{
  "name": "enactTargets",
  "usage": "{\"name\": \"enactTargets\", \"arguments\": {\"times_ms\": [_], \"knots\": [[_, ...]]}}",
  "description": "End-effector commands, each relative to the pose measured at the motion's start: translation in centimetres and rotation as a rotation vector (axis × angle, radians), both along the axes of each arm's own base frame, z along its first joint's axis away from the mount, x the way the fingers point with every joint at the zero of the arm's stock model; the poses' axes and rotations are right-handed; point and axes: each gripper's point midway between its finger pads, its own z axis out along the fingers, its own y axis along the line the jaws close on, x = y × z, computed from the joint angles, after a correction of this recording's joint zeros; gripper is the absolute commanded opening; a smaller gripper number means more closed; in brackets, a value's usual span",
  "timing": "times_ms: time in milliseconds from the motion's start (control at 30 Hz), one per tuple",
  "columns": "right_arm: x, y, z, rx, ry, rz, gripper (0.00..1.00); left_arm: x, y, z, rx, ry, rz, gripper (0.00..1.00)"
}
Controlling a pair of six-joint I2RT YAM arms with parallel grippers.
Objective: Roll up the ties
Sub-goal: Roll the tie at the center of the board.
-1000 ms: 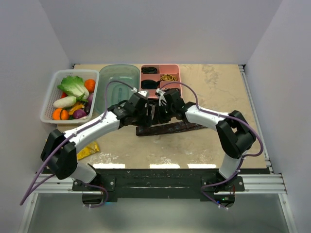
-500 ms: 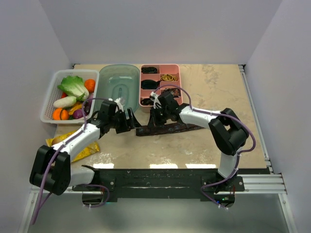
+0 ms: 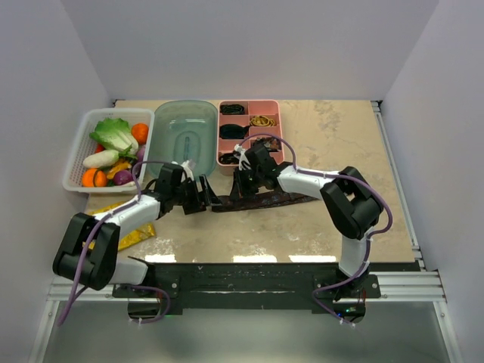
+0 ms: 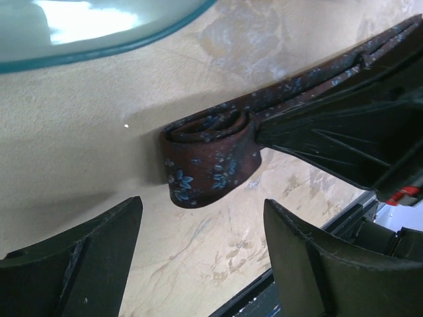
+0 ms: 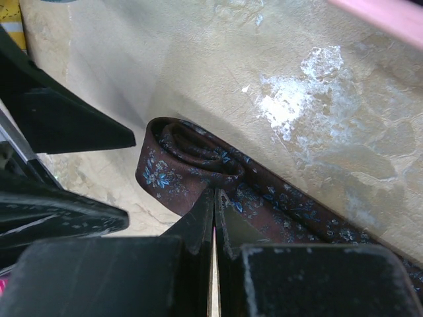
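"On the table (image 3: 340,136), what's changed?"
"My left gripper (image 4: 201,211) has backed off the tie (image 3: 265,200). It now waits with fingers spread, just left of the rolled end (image 4: 208,155). The tie lies flat mid-table, only a turn or two wound."
"And the right?"
"The right gripper (image 5: 213,198) has come down a little: fingers pressed together, tips on the cloth just behind the roll. I read it as a regrip; most of the length is still unrolled."
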Motion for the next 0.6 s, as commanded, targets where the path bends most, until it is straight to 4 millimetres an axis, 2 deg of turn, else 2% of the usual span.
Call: {"name": "enactTargets", "arguments": {"times_ms": [0, 200, 567], "knots": [[0.9, 1.4, 3.3, 0.063, -0.063, 0.011, 0.00, 1.2, -0.1, -0.1, -0.023, -0.036, 0.024, 0.78], [0.8, 1.5, 4.3, 0.077, -0.073, 0.012, 0.00, 1.1, -0.1, -0.7, -0.025, -0.032, 0.027, 0.77], [0.1, 1.8, 3.1, 0.076, -0.053, 0.027, 0.00, 1.1, 0.0, -1.7, -0.022, -0.010, 0.034, 0.76]]}}
